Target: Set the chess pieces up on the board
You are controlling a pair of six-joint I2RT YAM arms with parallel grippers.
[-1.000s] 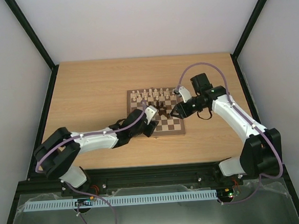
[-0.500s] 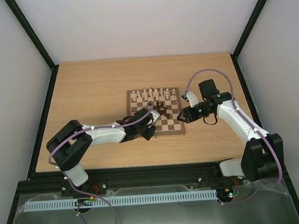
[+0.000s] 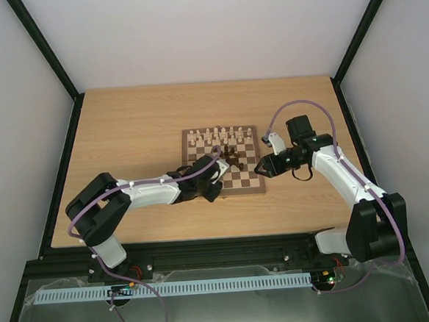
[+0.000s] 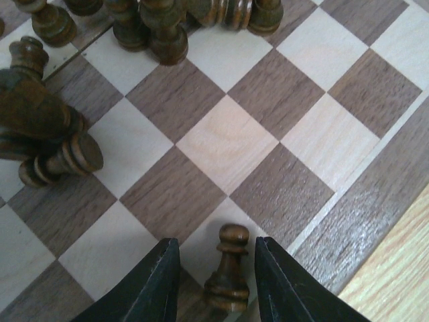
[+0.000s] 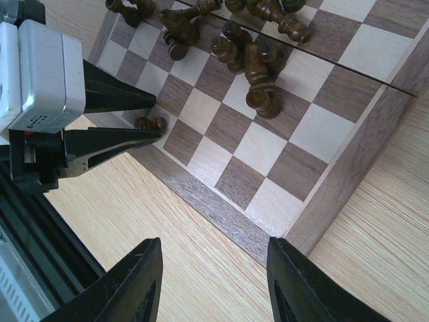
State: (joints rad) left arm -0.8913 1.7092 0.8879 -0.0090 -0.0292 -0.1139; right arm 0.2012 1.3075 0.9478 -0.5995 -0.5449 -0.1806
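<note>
Perhaps loose: pawn (image 4: 228, 272) inside left claw (image 4: 216, 245).

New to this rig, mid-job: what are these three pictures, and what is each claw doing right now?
A left arm and right arm stand at a table. The overhead picture looks down from behind them at the board: pale pieces stand along its far side, dark pieces lie heaped mid-board. The other two pictures come from cameras on each wrist. The left gripper is open astride one upright dark pawn near the board's edge. The right gripper is open, holding nothing.
</note>
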